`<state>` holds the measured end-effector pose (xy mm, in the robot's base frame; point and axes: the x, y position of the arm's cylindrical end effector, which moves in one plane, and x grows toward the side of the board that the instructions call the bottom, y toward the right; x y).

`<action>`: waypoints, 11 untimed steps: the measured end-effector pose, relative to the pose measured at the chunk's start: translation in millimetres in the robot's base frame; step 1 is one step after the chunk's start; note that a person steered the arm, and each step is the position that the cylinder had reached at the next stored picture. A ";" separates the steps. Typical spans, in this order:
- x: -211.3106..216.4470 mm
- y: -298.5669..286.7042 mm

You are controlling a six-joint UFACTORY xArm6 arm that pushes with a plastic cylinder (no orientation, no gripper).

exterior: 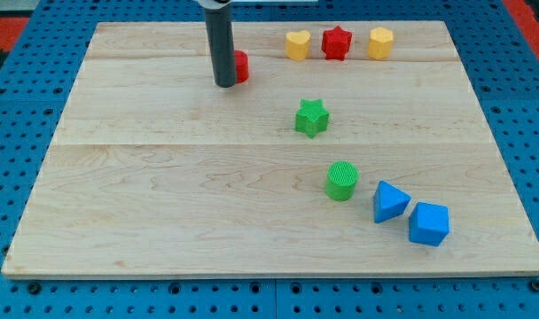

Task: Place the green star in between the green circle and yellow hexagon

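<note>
1. Camera view: my tip (pixel 225 84) rests on a wooden board (pixel 163 204) near the view's top, touching a red block (pixel 241 66) whose shape is partly hidden behind the rod. There are no fingers, only the rod.
2. The green star (pixel 312 117) sits near the board's middle, well apart from my tip.
3. The green circle (pixel 342 181) lies below the star.
4. Along the top edge: yellow heart (pixel 297 44), red star (pixel 337 42), yellow hexagon (pixel 380 42).
5. Lower right: blue triangle (pixel 390 201) beside a blue cube (pixel 428 223).

We see bright, even light, soft short shadows under the blocks, sharp focus and no glare.
</note>
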<state>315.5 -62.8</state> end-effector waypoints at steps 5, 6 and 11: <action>-6.1 49.3; 60.6 57.9; 104.8 159.5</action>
